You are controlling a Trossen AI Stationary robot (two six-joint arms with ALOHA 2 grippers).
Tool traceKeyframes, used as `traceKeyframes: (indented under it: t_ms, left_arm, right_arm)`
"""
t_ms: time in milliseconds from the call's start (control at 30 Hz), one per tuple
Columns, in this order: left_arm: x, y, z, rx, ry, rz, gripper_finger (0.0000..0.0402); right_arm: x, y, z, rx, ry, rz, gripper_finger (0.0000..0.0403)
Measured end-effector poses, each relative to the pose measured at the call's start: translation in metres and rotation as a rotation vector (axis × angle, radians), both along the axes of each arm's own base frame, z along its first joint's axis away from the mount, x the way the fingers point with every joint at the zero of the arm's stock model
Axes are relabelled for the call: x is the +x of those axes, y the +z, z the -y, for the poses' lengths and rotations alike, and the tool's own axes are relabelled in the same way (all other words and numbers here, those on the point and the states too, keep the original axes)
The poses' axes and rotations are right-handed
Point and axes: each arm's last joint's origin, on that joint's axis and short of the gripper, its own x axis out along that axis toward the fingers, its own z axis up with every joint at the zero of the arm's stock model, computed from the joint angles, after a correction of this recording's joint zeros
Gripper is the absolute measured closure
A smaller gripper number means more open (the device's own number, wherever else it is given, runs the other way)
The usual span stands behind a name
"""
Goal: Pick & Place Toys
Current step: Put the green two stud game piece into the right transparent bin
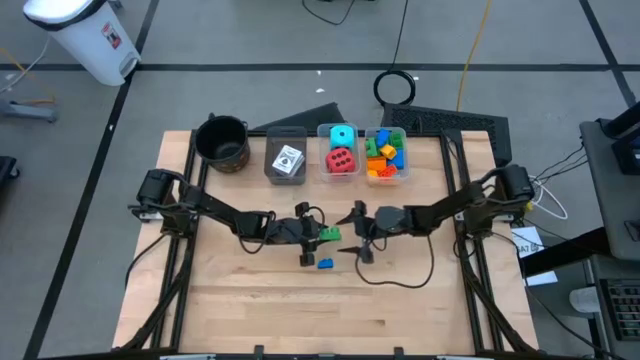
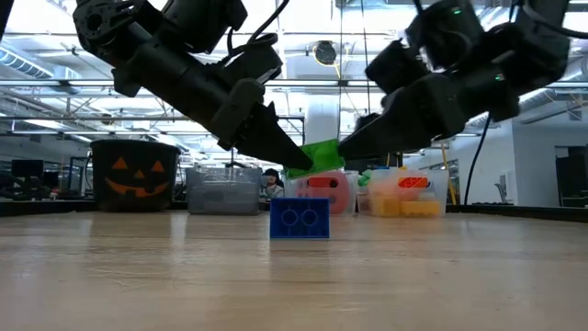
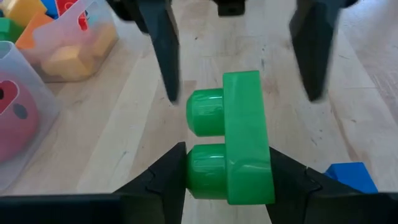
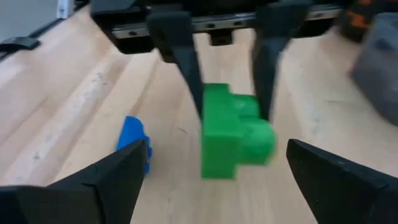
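A small bright green plastic brick [image 3: 233, 140] with two round studs on one face is clamped between the fingers of the left pincer [image 1: 318, 234], held in the air above the middle of the wooden desk [image 1: 250, 300]. The right pincer [image 1: 352, 238] faces it from the other side, its fingers spread wide apart with the green brick just ahead of them, not touching. A small blue plastic brick [image 2: 299, 219] with two ring marks on its side stands on the desk just below the green one.

Along the far edge of the desk, a black round pot [image 1: 222, 141] with an orange pumpkin face stands beside a grey plastic bin [image 1: 286, 158] holding a white square card. Next, a clear bin [image 1: 340, 153] holds a cyan dotted cube and a red dotted cube, and another clear bin [image 1: 387, 155] is filled with orange, green, yellow, blue and red bricks.
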Motion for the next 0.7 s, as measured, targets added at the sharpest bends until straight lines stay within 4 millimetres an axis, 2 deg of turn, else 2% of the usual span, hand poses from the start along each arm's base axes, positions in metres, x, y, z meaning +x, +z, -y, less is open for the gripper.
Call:
traceKeyframes:
  t_ms: [133, 300, 700]
  left_arm:
    - [0.0, 0.0, 0.0, 0.0, -0.001, 0.0, 0.0234]
    - [0.0, 0.001, 0.0, -0.001, -0.001, 0.007, 0.0234]
    - [0.002, 0.004, 0.001, -0.016, -0.013, 0.041, 0.0233]
  right_arm:
    - [0.014, -0.001, 0.0, 0.035, 0.03, -0.004, 0.0056]
    - [0.02, 0.0, 0.001, 0.065, 0.015, 0.005, 0.0093]
    - [0.019, -0.001, 0.002, 0.055, 0.013, -0.007, 0.0249]
